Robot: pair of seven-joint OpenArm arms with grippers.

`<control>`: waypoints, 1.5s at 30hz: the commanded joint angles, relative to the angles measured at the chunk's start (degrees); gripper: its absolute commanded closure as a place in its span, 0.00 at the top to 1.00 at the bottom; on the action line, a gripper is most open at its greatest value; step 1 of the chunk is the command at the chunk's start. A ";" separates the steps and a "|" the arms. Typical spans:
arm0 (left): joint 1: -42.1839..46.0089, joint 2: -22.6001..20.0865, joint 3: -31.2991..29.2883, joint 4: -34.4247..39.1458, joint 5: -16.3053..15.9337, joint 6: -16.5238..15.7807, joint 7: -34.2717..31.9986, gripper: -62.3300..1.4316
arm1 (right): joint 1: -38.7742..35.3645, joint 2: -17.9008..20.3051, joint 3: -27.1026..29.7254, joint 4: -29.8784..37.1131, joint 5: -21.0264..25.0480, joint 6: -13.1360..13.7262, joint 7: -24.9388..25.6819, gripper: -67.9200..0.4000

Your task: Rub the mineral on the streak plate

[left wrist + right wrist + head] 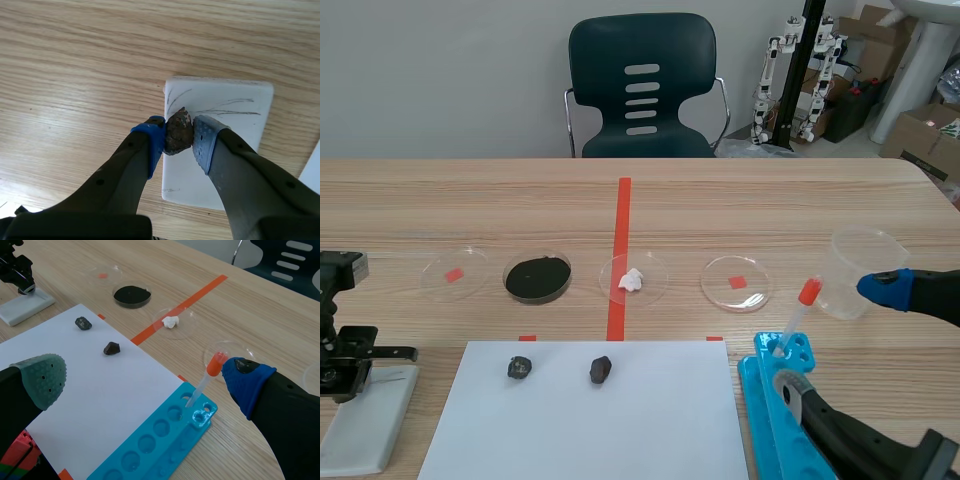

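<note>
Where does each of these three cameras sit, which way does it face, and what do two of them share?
Scene view: between the arms, facing across the table toward the chair; both arms enter low at the sides.
Left wrist view: above the left gripper, looking down at the mineral it grips over the streak plate.
Right wrist view: behind the open right gripper, facing the paper and blue rack.
Shared: scene and right wrist views both show the dropper in that rack.

A rough brown-grey mineral [178,132], pinched between the 2 pads of the left end effector [179,136], sits over one edge of the white rectangular streak plate [225,160], which lies flat, thinly grey-streaked, at the counter's [770,210] near left corner.
</note>
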 commanded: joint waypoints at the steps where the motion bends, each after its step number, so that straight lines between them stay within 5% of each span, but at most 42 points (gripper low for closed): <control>1: 0.28 -0.31 -0.13 0.02 -2.86 -1.25 0.07 0.16 | 0.52 0.00 -0.04 0.85 0.81 -0.02 0.87 1.00; 9: 0.28 -0.28 -0.13 0.02 -11.39 -5.31 -2.12 0.16 | 0.52 0.00 -0.04 0.85 0.81 -0.02 0.87 1.00; 13: 0.28 -0.31 -0.13 0.02 -12.39 -5.79 -2.73 0.16 | 0.52 0.00 -0.04 0.85 0.81 -0.02 0.87 1.00; 22: 0.28 -0.33 -0.13 0.02 -1.14 -1.11 -0.35 0.16 | 0.52 0.00 -0.04 0.85 0.81 -0.02 0.87 1.00; 30: 0.28 -0.31 -0.13 0.02 2.45 0.50 -0.13 0.16 | 0.52 0.00 -0.04 0.85 0.81 -0.02 0.87 1.00; 45: 0.28 -0.28 -0.13 0.02 -12.83 -5.70 -2.16 0.16 | 0.52 0.00 -0.04 0.85 0.81 -0.02 0.87 1.00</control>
